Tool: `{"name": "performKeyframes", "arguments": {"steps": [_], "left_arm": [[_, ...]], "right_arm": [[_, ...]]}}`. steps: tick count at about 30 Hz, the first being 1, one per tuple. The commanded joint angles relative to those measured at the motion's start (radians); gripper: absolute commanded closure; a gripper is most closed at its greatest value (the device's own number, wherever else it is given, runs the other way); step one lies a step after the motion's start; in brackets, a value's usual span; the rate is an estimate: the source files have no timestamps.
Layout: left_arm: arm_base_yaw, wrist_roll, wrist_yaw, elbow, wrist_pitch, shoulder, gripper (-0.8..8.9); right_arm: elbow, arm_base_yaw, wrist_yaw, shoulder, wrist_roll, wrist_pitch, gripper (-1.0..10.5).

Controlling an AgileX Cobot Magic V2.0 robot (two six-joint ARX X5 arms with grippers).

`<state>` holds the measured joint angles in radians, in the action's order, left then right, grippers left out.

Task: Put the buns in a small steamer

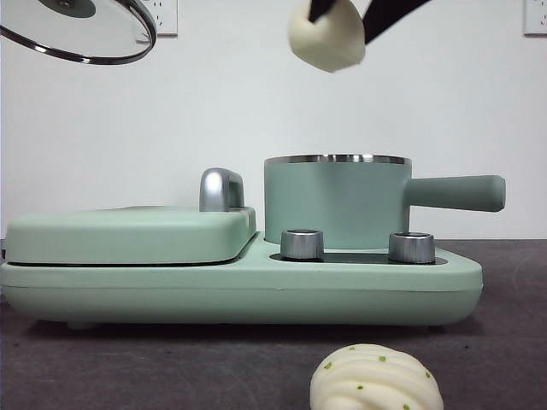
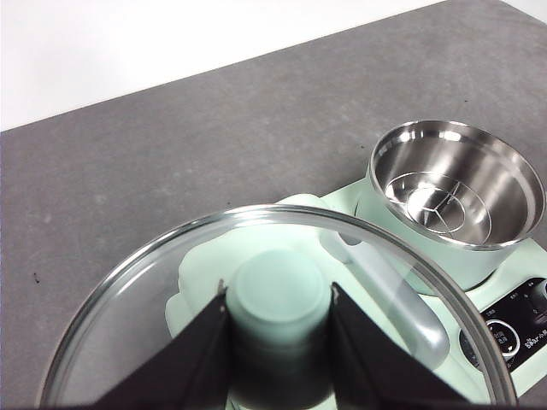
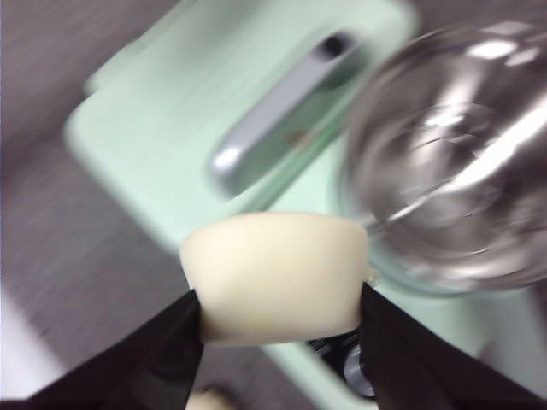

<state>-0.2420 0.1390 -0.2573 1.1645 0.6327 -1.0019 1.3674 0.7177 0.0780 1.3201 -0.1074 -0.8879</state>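
Note:
The small steamer (image 1: 338,205), a mint-green pot with a steel rim and side handle, stands uncovered on the right of the appliance; its steel inside (image 2: 453,184) holds only a rack. High above it my right gripper (image 1: 342,13) is shut on the smooth bun (image 1: 327,38), which fills the space between the jaws in the right wrist view (image 3: 278,278). The twisted bun (image 1: 376,380) with green flecks lies on the table at the front. My left gripper (image 2: 278,320) is shut on the green knob of the glass lid (image 1: 81,30), held up at the far left.
The flat mint-green griddle (image 1: 128,235) with a chrome handle (image 1: 220,190) lies shut on the appliance's left half. Two steel dials (image 1: 302,243) sit in front of the pot. Dark grey table (image 2: 214,145) surrounds the appliance, with a white wall behind.

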Motion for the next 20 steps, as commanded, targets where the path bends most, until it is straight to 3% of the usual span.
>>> {"name": "performKeyframes", "arguments": {"steps": [1, 8, 20], "left_arm": [[0.000, 0.005, -0.001, 0.018, -0.027, -0.001, 7.98], [0.000, 0.005, -0.001, 0.018, -0.027, -0.001, 7.98], [0.000, 0.005, -0.001, 0.018, -0.027, -0.001, 7.98]], "right_arm": [[0.050, -0.053, 0.002, 0.075, 0.058, 0.026, 6.9], [0.101, -0.143, 0.005, 0.232, 0.129, 0.135, 6.9], [0.126, -0.178, 0.027, 0.424, 0.149, 0.279, 6.9]]}}
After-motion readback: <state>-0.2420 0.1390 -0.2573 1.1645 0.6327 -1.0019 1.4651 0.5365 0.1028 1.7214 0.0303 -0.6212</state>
